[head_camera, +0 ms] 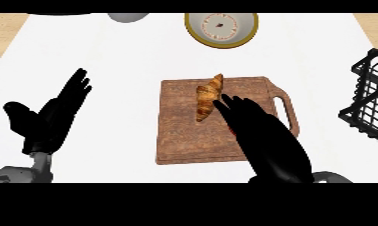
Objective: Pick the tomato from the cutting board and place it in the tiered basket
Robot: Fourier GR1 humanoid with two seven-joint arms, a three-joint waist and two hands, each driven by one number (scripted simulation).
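Early in the task; right hand low over the board, fingers stretched and apart, clamped on nothing; tomato mostly hidden beneath, a red sliver showing beside the croissant; basket well apart at right; left hand resting open; grasp, carry, placing all left.

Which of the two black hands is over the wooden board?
The right hand: it reaches across the cutting board beside the croissant. The left hand rests open over the bare counter.
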